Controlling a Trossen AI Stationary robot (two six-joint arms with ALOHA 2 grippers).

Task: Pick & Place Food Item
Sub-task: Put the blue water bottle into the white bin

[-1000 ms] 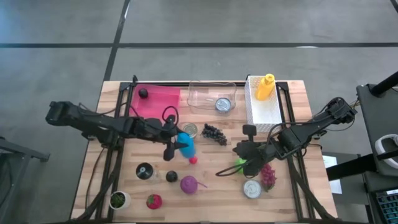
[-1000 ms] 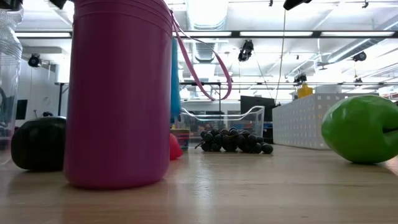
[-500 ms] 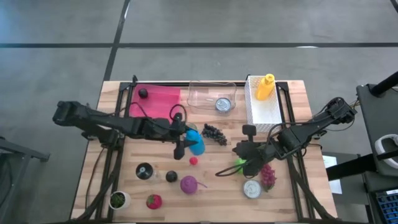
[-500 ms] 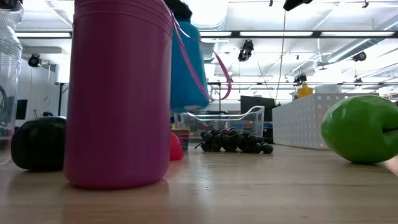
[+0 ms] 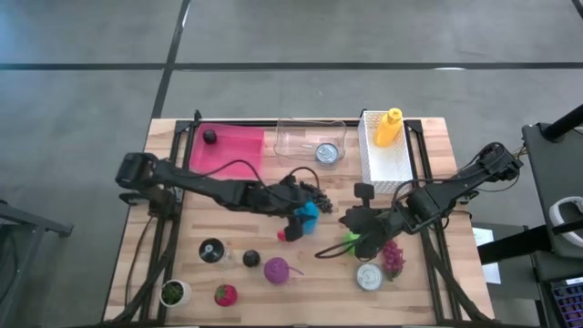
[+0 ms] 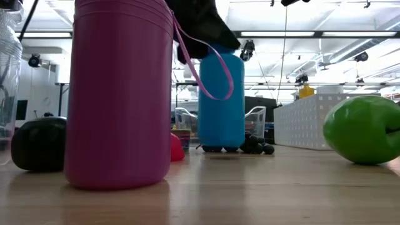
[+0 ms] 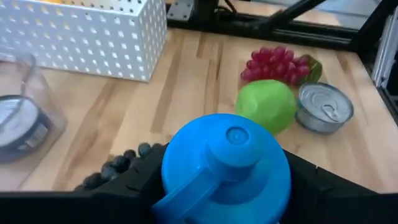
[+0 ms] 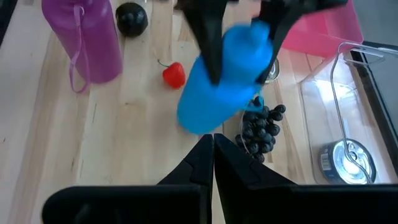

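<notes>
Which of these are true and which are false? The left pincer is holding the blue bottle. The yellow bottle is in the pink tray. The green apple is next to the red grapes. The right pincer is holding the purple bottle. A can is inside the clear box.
1. The left pincer is holding the blue bottle. True.
2. The yellow bottle is in the pink tray. False: it lies in the white basket.
3. The green apple is next to the red grapes. True.
4. The right pincer is holding the purple bottle. False: it is shut on nothing, and the purple bottle stands alone.
5. A can is inside the clear box. True.
</notes>
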